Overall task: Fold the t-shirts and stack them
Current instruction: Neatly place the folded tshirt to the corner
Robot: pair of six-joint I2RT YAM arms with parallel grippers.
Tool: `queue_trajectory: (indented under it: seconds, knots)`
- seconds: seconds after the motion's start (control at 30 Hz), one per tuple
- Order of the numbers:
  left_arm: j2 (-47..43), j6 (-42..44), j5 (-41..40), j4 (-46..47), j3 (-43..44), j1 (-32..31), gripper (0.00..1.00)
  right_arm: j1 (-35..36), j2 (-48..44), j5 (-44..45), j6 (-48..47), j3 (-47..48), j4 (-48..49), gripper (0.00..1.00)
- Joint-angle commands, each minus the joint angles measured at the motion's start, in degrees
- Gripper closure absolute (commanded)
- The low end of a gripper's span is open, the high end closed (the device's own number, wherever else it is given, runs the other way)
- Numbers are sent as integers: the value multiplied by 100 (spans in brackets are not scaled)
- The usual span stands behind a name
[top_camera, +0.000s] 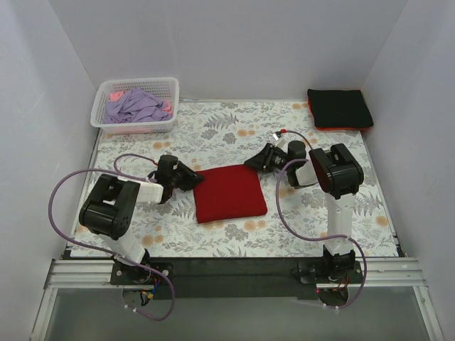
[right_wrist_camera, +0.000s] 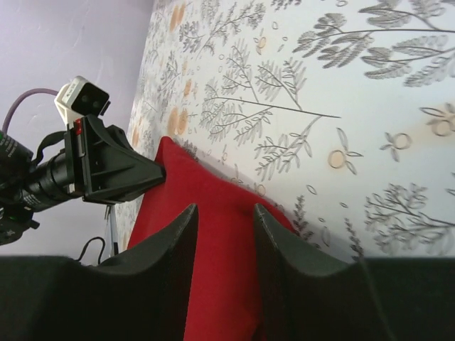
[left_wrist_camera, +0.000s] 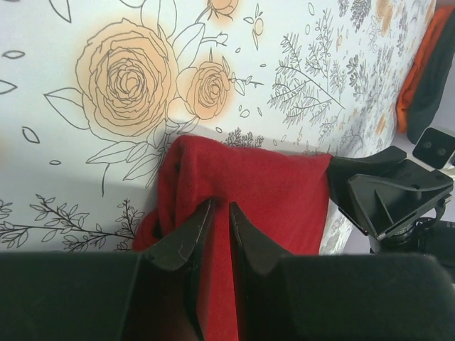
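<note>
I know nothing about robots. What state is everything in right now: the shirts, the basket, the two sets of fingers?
Red t-shirt: folded flat, mid-table.
Black t-shirt: folded, lying on the orange-red t-shirt.
Orange-red t-shirt: underneath, only its edge showing.
Lavender t-shirt: crumpled in the basket.
Basket: upright, holding unfolded clothes.
Left fingers: almost closed at the red t-shirt's edge; grip unclear.
Right fingers: open over the red t-shirt's corner.

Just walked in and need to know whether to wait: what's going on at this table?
Both arms are at a folded deep-red t-shirt lying mid-table on the floral cloth. The left tool is at its left edge, fingers nearly together with red cloth between them; the right tool is open over its far right corner. A folded black t-shirt lies on an orange-red one in the far right corner; lavender tees wait in the white basket.
</note>
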Motion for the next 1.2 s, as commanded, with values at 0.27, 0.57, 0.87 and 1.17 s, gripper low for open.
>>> queue_trajectory:
  seconds: [0.27, 0.57, 0.87, 1.17]
  knots:
    - [-701, 1687, -1225, -2312, 1742, -387, 61, -561, -2273, 169, -1727, -279, -2421, 51]
    - [-1220, 3631, -3257, -3825, 2718, -2909, 43, -614, -5015, 2444, -3714, -586, -6613, 39]
    - [8, 4440, -4725, -4459, 3483, -5230, 49, -904, -7319, 3623, -3742, -1202, -7883, 2]
    - [1538, 4932, -5069, -4705, 4600, -5960, 50, -922, -8306, 4266, -3355, -1957, -8217, 2]
